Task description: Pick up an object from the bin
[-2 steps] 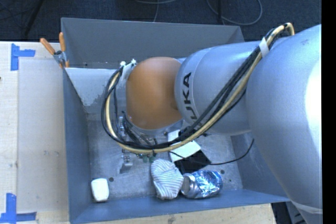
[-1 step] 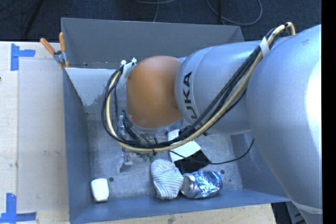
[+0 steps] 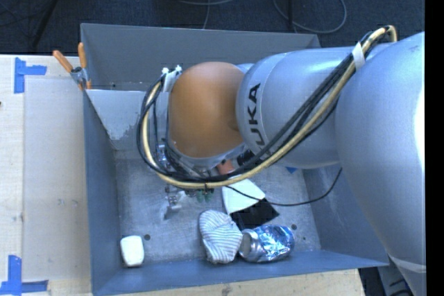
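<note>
**Choice of two picks for gripper (image 3: pixel 173 202) low over bare floor**

Nearest me, along the near wall of the bin (image 3: pixel 229 279), I had three things. A small white block (image 3: pixel 132 250) with rounded corners sat alone toward the view's left corner. A striped cloth bundle (image 3: pixel 218 238) sat about the middle. A crumpled silver-blue foil wrapper (image 3: pixel 270 243) touched the cloth on its right. Just behind the cloth and foil lay a flat black piece (image 3: pixel 255 213), and touching that was a white card (image 3: pixel 238 196), which ran in under the arm (image 3: pixel 312 114).

Further back, the gripper hung below the orange wrist cover (image 3: pixel 201 107), close to the grey floor in the open patch to the left of the card. I could not tell whether it was spread or pressed together, and I saw nothing in it.

From the gripper, the striped cloth bundle lay toward the near wall and to the view's right, and it was the nearer of the two. The white block lay toward the near wall and to the left, further off. Its longer side seemed to run roughly from near wall to far.

I judged the block the cleaner pick, since it stood apart from everything else. The cloth was closer but crowded by the foil.
</note>
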### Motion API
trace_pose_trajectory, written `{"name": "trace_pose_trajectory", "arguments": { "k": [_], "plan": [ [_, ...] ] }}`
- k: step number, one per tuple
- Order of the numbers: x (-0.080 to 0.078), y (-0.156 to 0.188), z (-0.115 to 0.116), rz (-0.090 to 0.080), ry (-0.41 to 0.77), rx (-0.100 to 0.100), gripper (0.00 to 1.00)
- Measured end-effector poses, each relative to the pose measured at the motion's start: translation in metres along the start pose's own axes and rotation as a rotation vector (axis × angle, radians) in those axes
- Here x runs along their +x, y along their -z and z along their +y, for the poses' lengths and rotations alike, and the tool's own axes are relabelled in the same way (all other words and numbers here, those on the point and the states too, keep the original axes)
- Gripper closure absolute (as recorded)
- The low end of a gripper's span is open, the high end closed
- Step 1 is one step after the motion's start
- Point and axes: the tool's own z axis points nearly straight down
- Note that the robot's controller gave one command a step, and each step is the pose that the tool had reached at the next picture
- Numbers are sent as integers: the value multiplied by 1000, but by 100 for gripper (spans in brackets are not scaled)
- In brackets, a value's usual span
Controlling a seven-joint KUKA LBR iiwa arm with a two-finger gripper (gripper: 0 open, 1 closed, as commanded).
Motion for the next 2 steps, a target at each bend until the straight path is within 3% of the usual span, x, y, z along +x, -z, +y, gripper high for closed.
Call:
{"name": "trace_pose_trajectory", "arguments": {
  "k": [1, 2],
  "plan": [
    [-30, -11, -19, -11, 242, 2, 0],
    [-44, -42, -42, -7, 187, 0, 0]
  ]
}}
